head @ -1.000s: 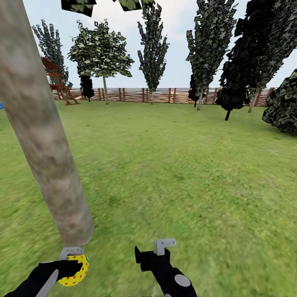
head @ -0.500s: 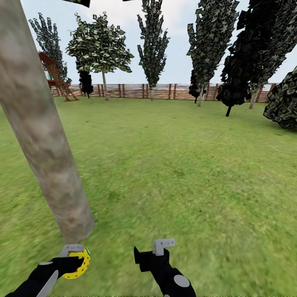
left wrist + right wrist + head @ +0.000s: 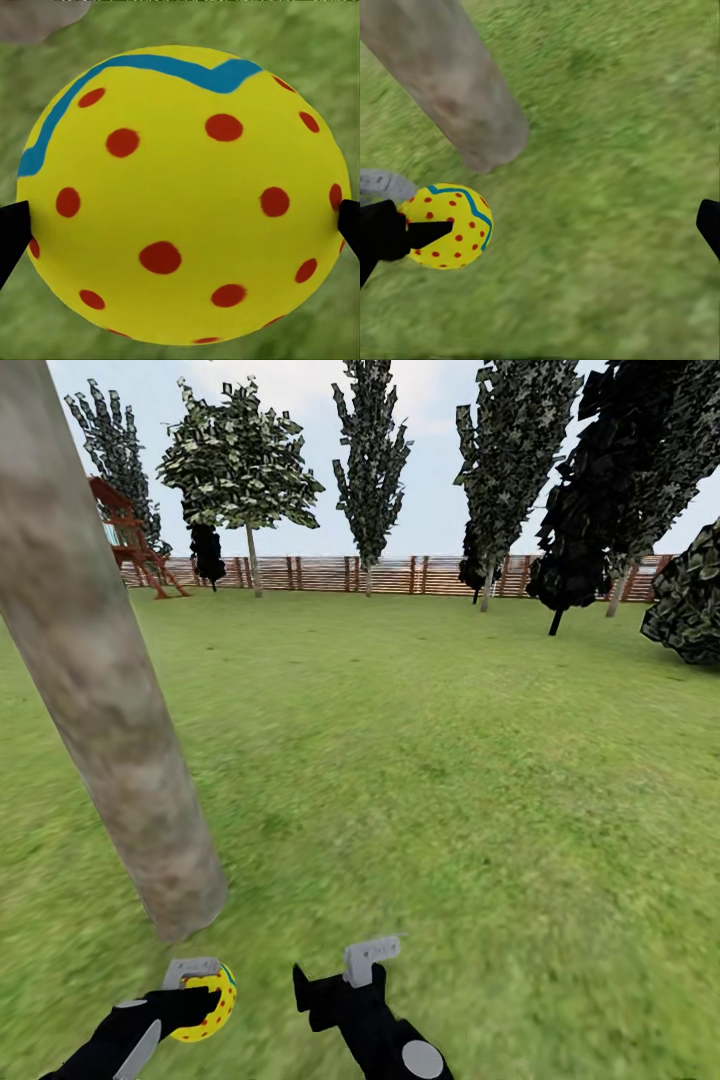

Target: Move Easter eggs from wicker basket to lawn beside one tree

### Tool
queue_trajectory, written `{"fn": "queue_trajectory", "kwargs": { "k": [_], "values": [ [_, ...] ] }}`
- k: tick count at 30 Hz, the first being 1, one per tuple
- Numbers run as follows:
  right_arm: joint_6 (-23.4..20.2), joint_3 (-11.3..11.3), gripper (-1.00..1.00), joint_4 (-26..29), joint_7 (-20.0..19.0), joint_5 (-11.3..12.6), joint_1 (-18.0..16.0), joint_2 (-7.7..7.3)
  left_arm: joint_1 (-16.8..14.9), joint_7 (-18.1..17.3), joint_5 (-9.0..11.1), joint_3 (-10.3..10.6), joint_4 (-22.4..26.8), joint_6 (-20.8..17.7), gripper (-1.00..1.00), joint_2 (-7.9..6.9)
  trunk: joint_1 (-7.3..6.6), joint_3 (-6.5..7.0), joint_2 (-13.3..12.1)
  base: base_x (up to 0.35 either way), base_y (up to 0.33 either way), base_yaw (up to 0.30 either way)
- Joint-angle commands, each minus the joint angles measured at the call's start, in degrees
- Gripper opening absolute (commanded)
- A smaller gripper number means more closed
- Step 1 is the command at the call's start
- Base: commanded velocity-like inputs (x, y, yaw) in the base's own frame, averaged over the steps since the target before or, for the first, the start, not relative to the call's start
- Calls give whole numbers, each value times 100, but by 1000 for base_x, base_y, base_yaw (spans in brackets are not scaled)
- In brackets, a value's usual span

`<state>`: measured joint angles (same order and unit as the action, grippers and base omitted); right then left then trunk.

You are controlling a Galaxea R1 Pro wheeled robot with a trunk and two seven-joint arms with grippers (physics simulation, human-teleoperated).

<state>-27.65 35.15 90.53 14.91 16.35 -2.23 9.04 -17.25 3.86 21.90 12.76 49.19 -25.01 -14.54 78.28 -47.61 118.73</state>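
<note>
My left gripper (image 3: 200, 988) is shut on a yellow Easter egg (image 3: 208, 1005) with red dots and a blue zigzag, held just above the lawn (image 3: 450, 760). The left wrist view has the egg (image 3: 180, 195) close up between the two black fingertips (image 3: 11, 236). The thick grey-tan trunk of the tree (image 3: 110, 690) rises right behind the egg, its foot a short way from it (image 3: 472, 97). My right gripper (image 3: 368, 958) hangs open beside the left one with nothing in it, and its camera looks at the egg (image 3: 450, 225). The wicker basket is out of view.
Open grass stretches ahead to a brown slat fence (image 3: 400, 575). Narrow dark trees (image 3: 372, 460) and a leafy tree (image 3: 240, 470) stand along it. A red play frame (image 3: 125, 535) is at far left, and a dark bush (image 3: 690, 605) at the right edge.
The head view has shifted a little. The left gripper, still holding the egg, has edged right and away from the trunk's foot. The right gripper has drifted left.
</note>
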Motion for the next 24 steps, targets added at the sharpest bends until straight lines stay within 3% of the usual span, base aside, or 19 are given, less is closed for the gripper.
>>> {"fn": "queue_trajectory", "kwargs": {
  "k": [1,6,24],
  "values": [
    [-15,71,100,11,63,52,-2,-3,-24,35,58,24,10,-16,-100,-7,22,-24,44,0,0,0],
    [-13,162,100,21,78,44,3,-3,-209,34,52,24,-170,73,-100,61,132,-115,245,0,0,0],
    [-35,184,100,19,82,52,4,-8,-235,27,46,33,-363,228,-100,137,527,-438,967,0,0,0]
  ]
}}
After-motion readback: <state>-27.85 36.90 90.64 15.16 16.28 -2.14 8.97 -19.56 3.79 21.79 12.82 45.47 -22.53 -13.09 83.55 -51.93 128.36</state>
